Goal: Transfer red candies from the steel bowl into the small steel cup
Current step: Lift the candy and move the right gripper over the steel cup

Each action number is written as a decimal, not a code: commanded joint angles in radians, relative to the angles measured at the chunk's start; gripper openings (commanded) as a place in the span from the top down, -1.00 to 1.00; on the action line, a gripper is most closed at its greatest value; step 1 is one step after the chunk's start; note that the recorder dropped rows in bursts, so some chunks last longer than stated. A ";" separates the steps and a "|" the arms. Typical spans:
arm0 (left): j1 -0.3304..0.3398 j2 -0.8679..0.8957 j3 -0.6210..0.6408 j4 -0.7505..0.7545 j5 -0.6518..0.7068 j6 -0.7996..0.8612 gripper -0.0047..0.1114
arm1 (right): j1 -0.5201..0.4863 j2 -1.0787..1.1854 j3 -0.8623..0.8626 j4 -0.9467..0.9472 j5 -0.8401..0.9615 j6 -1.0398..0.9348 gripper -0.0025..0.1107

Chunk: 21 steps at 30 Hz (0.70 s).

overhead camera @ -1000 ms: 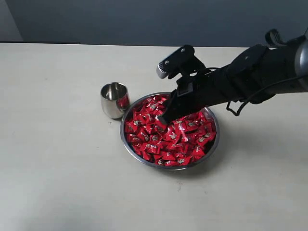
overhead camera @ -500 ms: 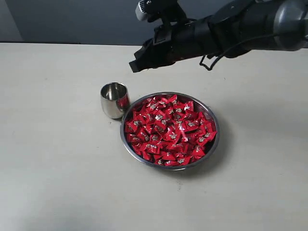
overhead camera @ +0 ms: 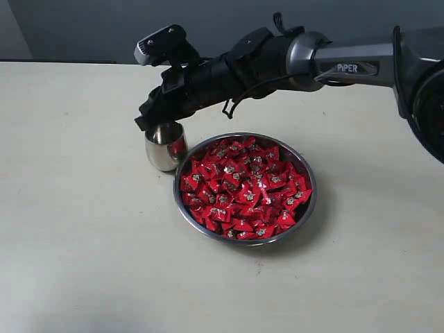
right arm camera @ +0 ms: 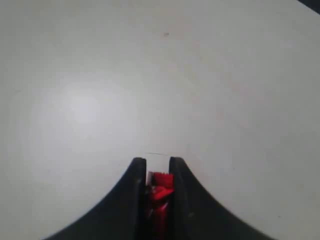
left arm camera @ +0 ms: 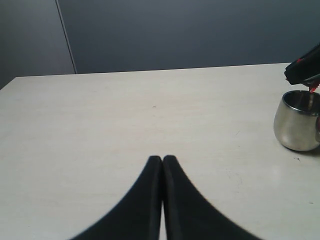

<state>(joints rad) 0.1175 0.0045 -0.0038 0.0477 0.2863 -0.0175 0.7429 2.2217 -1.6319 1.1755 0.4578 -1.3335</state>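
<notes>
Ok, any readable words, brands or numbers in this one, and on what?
"PiPER": on the silver link of the right arm.
Silvery marks on the red candies in the steel bowl: too small to read.
Nothing else legible.

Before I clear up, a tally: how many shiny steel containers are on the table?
2: the small rounded steel cup below the right gripper, and the wide shallow steel bowl of red candies beside it.

Shiny steel bowl [overhead camera: 250, 241], heaped with red candies [overhead camera: 243, 187], sits mid-bench. A small steel cup [overhead camera: 165, 146] stands upright just beside it, toward the left edge. One candy [right arm camera: 160, 182] is pinched in jaws above the cup.
</notes>
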 commanded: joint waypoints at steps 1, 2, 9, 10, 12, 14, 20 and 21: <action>0.001 -0.004 0.004 -0.003 -0.002 -0.002 0.91 | -0.002 0.004 -0.010 -0.095 -0.004 0.065 0.85; 0.001 -0.004 0.004 -0.003 -0.002 -0.002 0.91 | -0.002 0.004 -0.010 -0.124 -0.004 0.086 0.85; 0.001 -0.004 0.004 -0.003 -0.002 -0.002 0.91 | -0.002 0.004 -0.010 -0.139 -0.005 0.104 0.85; 0.001 -0.004 0.004 -0.003 -0.002 -0.002 0.91 | -0.002 0.004 -0.010 -0.142 0.000 0.104 0.85; 0.001 -0.004 0.004 -0.003 -0.002 -0.002 0.91 | -0.002 0.004 -0.010 -0.172 0.003 0.104 0.85; 0.001 -0.004 0.004 -0.003 -0.002 -0.002 0.91 | -0.002 0.004 -0.010 -0.184 0.009 0.104 0.73; 0.001 -0.004 0.004 -0.003 -0.002 -0.002 0.91 | -0.002 0.004 -0.010 -0.177 -0.003 0.122 0.23; 0.001 -0.004 0.004 -0.003 -0.002 -0.002 0.91 | -0.002 0.004 -0.010 -0.177 -0.005 0.122 0.24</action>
<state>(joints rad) 0.1175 0.0045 -0.0038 0.0477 0.2863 -0.0175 0.7429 2.2278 -1.6364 1.0007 0.4586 -1.2175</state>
